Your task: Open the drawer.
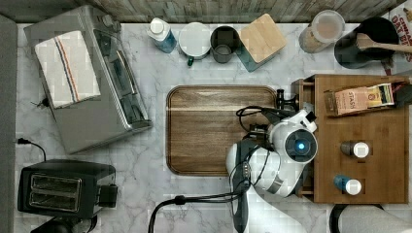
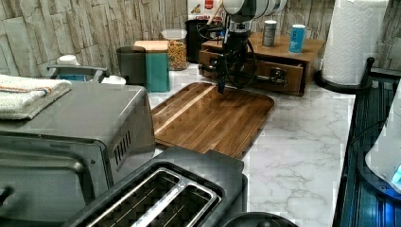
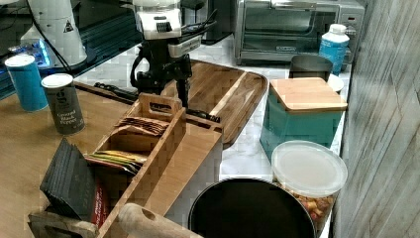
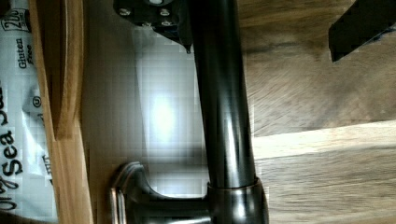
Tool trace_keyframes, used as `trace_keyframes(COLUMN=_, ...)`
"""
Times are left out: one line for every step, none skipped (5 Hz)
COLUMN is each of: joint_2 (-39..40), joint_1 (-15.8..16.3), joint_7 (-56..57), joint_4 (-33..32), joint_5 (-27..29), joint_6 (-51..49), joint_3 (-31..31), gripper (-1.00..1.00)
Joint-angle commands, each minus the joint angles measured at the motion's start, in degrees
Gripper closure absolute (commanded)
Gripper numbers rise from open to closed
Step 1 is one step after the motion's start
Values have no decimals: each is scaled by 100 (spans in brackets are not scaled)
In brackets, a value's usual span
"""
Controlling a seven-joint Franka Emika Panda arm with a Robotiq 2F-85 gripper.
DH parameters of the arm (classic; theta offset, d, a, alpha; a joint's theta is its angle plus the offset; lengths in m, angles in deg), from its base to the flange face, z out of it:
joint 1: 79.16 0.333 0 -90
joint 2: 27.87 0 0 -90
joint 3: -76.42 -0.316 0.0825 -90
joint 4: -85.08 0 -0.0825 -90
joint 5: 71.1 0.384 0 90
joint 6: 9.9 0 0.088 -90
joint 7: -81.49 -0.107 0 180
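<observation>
Handle [image 4: 224,107]: long black bar across the drawer [image 2: 265,71] front.
Jaws [image 4: 261,28]: spread wide, straddling the bar, 1 finger each side.
Pull: toward the tray [image 1: 214,131].

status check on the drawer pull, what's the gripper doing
Gripper open, straddling the handle. Drawer slid out a little, packets visible inside. Tray just below the front, nothing on it.
</observation>
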Motion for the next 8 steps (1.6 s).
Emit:
trace_keyframes(joint_2=-87, joint_1=1289, joint_7=-579, joint_4=-456, joint_5=353, joint_6=-310, joint_3=-1349, gripper=-100)
trace_keyframes(joint_2=-153, joint_1=1400, joint_7=-795, joint_4=-424, joint_5=277, joint_6=-462, joint_3=-1402, gripper=-100)
trace_keyframes(joint_2=-241, joint_1=1461, joint_7=-945, joint_4=-405, joint_5=330, joint_6=-584, joint_3=-1467, gripper=-100)
trace_keyframes(joint_2=-318, joint_1=1573, joint_7=-1236, joint_4=-410, joint_5=130, joint_6=-601, joint_3=-1439, gripper=-100)
trace_keyframes(joint_2=-488, joint_1=1650, joint_7=-2134, joint_4=-580, joint_5=-744, joint_6=-351, joint_3=-1457, gripper=-100)
trace_keyframes(joint_2=-488, joint_1=1654, joint_7=-2132, joint_4=-579, joint_5=-743, joint_6=-351, joint_3=-1453, gripper=-100)
trace_keyframes(joint_2=-484, joint_1=1534, joint_7=-2160, joint_4=-582, joint_5=-783, joint_6=-353, joint_3=-1568, gripper=-100)
trace_keyframes(joint_2=-484, joint_1=1512, joint_7=-2166, joint_4=-581, joint_5=-790, joint_6=-352, joint_3=-1589, gripper=-100)
